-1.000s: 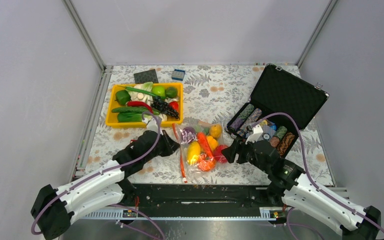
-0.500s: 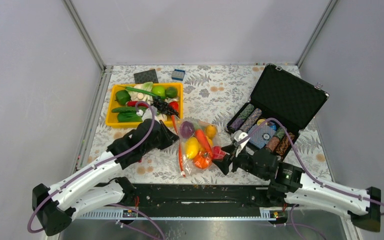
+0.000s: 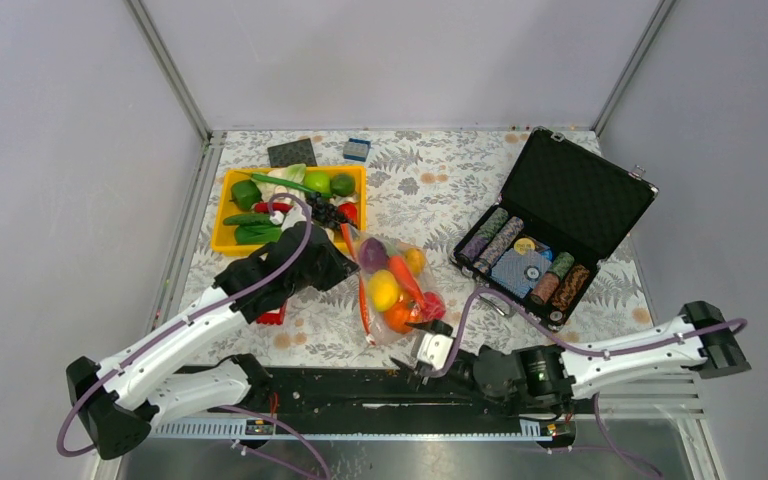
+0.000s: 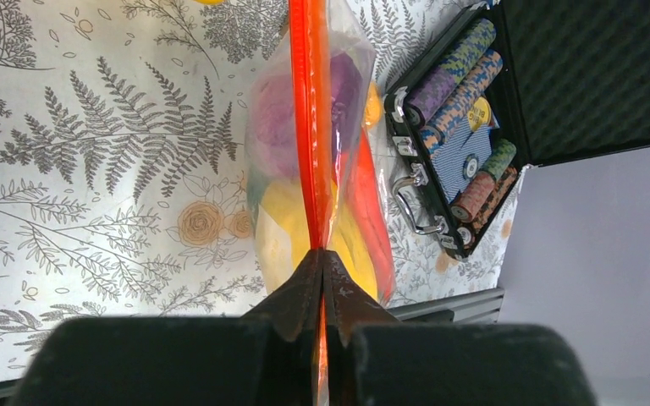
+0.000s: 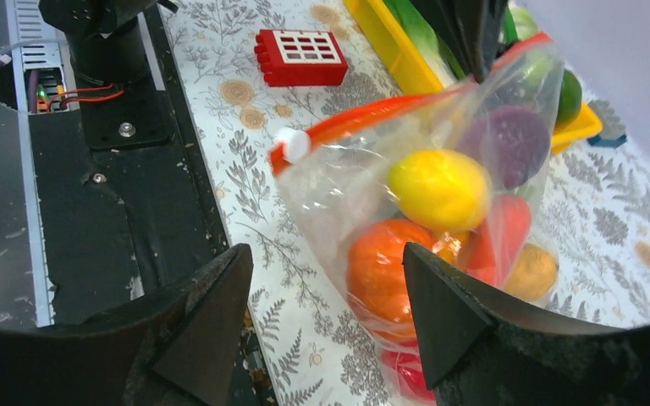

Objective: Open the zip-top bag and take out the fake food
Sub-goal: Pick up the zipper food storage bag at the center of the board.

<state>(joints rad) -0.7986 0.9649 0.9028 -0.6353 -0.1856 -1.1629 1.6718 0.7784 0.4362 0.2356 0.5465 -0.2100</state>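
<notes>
Count: 1 zip-top bag [image 3: 392,300], 6 fake food [image 3: 383,290] pieces inside, 1 yellow tray [image 3: 223,240], 1 black case [image 3: 575,190], 1 red brick [image 5: 300,57], 2 claws: left claw [image 4: 322,254], right claw [image 5: 328,254].

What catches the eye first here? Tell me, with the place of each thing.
The zip-top bag, mid-table, bulges with bright fake food, and the left gripper is pinched shut on its red-orange zip strip. The right gripper stands open at the near edge, facing the bag. Behind, a yellow tray of produce sits far left and an open black case of poker chips to the right.
</notes>
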